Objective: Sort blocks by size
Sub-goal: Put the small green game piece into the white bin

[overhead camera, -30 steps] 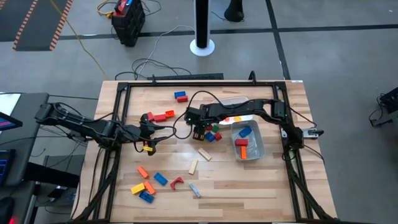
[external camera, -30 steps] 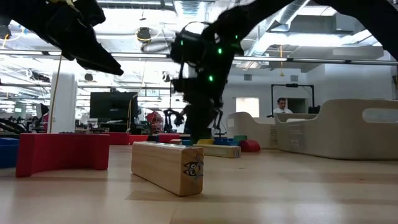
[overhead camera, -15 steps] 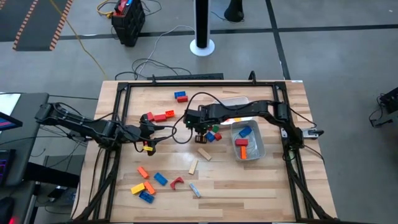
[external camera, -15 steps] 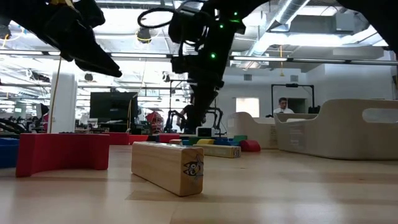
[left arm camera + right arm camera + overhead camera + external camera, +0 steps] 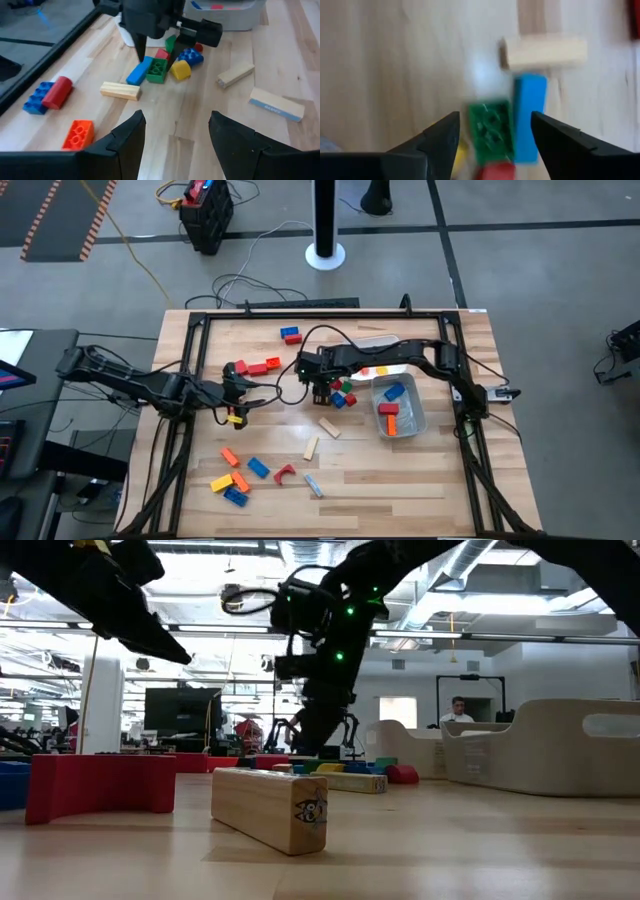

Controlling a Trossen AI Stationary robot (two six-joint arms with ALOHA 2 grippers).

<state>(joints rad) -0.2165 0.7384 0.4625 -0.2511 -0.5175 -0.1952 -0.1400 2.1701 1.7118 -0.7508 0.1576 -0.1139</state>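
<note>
Green block [image 5: 491, 131] — squarish, studded

Bare table [image 5: 400, 465] lies open beside the clear tub [image 5: 400, 408]; clustered blocks [image 5: 162, 65] crowd the right gripper [image 5: 320, 392].

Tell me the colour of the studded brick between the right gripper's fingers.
Green brick, seen best in the right wrist view, lying beside a blue one.
</note>
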